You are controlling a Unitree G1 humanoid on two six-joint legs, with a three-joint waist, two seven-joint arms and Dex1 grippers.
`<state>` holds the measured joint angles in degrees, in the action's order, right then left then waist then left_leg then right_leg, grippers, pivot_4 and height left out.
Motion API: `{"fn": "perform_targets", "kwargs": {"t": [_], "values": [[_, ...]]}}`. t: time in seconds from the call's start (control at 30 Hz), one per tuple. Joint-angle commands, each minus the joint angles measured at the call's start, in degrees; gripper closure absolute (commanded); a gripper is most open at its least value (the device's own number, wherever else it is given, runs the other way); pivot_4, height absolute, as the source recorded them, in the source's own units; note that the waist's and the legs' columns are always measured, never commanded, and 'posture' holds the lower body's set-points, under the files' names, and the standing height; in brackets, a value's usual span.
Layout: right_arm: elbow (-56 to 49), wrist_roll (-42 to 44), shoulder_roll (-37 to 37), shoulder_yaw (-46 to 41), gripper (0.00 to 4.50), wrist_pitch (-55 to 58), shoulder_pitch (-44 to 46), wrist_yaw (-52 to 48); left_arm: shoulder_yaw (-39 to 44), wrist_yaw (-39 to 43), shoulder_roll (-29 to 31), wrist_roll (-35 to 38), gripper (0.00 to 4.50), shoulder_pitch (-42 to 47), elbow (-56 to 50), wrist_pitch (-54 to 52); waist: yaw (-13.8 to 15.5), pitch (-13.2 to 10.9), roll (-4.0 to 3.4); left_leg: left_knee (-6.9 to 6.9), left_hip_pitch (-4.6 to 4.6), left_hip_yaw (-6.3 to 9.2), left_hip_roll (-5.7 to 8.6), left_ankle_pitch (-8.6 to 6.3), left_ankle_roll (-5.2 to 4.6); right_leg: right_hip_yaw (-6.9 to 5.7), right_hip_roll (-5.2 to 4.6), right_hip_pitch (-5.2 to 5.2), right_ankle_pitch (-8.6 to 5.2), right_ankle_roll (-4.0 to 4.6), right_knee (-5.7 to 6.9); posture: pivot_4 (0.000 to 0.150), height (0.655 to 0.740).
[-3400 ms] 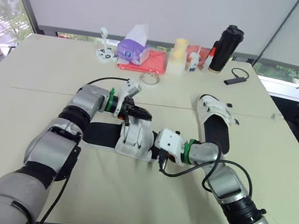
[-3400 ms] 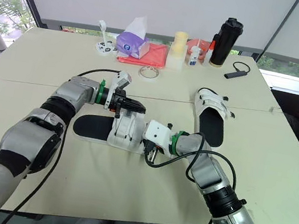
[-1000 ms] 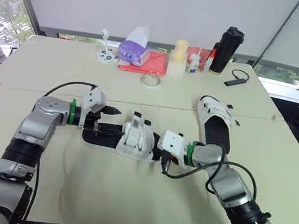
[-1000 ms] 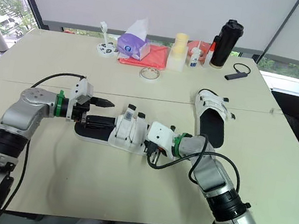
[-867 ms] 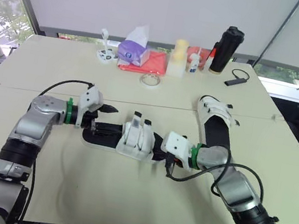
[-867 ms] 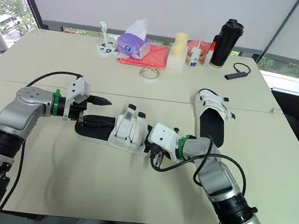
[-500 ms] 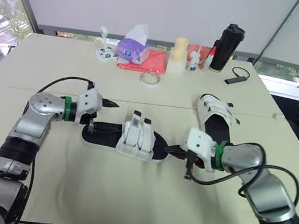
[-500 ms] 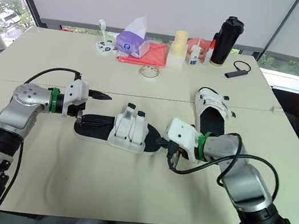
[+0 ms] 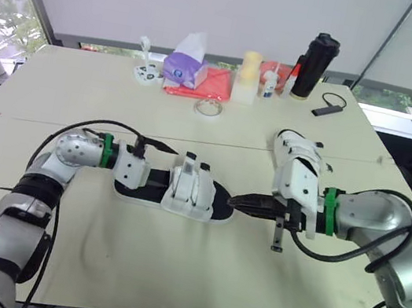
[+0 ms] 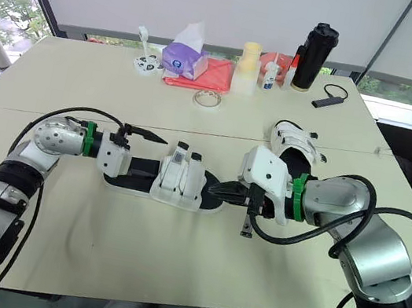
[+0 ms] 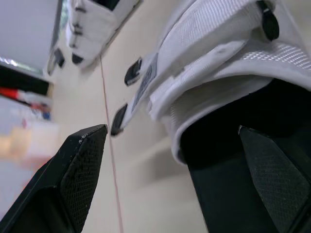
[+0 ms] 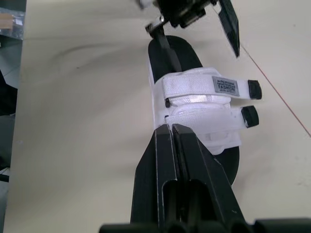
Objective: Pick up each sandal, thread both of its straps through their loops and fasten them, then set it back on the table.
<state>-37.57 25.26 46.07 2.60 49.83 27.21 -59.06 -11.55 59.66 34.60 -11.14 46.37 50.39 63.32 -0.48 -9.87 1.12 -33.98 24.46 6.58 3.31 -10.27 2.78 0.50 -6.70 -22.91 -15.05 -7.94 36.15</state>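
Seems done for the near sandal (image 9: pixel 187 191): flat on the table (image 9: pixel 170 267), both straps closed over. Left gripper (image 9: pixel 163 164) spread wide at its heel, right gripper (image 9: pixel 234 200) pinched narrow, empty, near its toe. Far sandal (image 9: pixel 296 150) probably left.

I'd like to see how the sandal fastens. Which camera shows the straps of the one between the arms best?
The right wrist view: both straps lie in full across the sandal, black tabs included, seen from above. The left wrist view shows them very close, from the side and cut off. The eye views show the whole sandal from farther off, with less strap detail.
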Motion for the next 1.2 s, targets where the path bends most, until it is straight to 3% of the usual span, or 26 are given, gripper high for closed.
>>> {"fn": "perform_targets", "kwargs": {"t": [0.03, 0.4, 0.63, 0.7, 0.77, 0.97, 1.2], "values": [[-2.14, 2.18, 0.80, -2.07, 4.50, -0.04, 1.19, 1.41, -1.37, -7.97, -0.72, -5.72, 0.03, 2.31, 4.41, 8.88, -0.05, -0.01, 0.01, 0.00, 0.00, 0.00, 0.00, 0.00, 0.00, -0.01, 0.00, 0.00, 0.02, -0.04, 0.00, 0.150, 0.7400], [-1.87, 3.35, 2.94, -2.38, 4.50, -2.16, -1.61, 3.66, -5.19, -28.05, -3.07, -19.11, 0.03, 6.94, 11.19, 17.93, -0.05, -0.03, 0.05, -0.09, 0.00, 0.01, 0.03, 0.00, -0.01, -0.08, 0.02, 0.06, 0.06, -0.13, 0.03, 0.150, 0.7400], [-2.07, 4.04, 3.30, -2.03, 4.50, -2.26, -1.61, 5.13, -10.98, -41.35, -4.32, -32.28, 0.03, 9.82, 11.18, 19.12, -0.01, -0.04, 0.06, -0.13, 0.00, 0.01, 0.06, 0.01, -0.01, -0.10, 0.02, 0.09, 0.07, -0.15, 0.04, 0.150, 0.7400], [-2.32, 4.38, 3.37, -2.01, 4.50, -1.72, -1.18, 5.56, -12.60, -45.00, -4.64, -34.88, 0.54, 10.80, 11.49, 19.00, -0.02, -0.04, 0.07, -0.15, -0.01, 0.01, 0.07, 0.01, -0.01, -0.11, 0.02, 0.13, 0.07, -0.16, 0.04, 0.150, 0.7400], [-2.46, 4.80, 3.34, -1.99, 4.50, -1.28, -0.72, 5.89, -14.03, -48.47, -4.54, -37.09, 1.36, 11.51, 11.66, 18.77, -0.04, -0.04, 0.07, -0.16, 0.00, 0.01, 0.07, 0.01, -0.01, -0.11, 0.02, 0.13, 0.07, -0.17, 0.04, 0.150, 0.7400], [-2.59, 5.45, 3.52, -1.19, 4.50, -0.28, 0.52, 7.31, -17.47, -57.54, -4.00, -41.71, 4.46, 13.13, 12.55, 17.14, -0.01, -0.06, 0.11, -0.18, -0.01, 0.02, 0.07, 0.01, -0.01, -0.12, 0.02, 0.14, 0.07, -0.19, 0.05, 0.150, 0.7400], [-2.56, 6.63, 3.22, -0.25, 4.50, 1.75, 3.38, 8.60, -18.26, -63.83, -3.65, -41.52, 4.49, 14.77, 15.47, 6.61, -0.08, -0.06, 0.10, -0.19, -0.03, 0.04, 0.07, 0.01, -0.02, -0.13, 0.02, 0.14, 0.08, -0.22, 0.10, 0.150, 0.7400]]}}
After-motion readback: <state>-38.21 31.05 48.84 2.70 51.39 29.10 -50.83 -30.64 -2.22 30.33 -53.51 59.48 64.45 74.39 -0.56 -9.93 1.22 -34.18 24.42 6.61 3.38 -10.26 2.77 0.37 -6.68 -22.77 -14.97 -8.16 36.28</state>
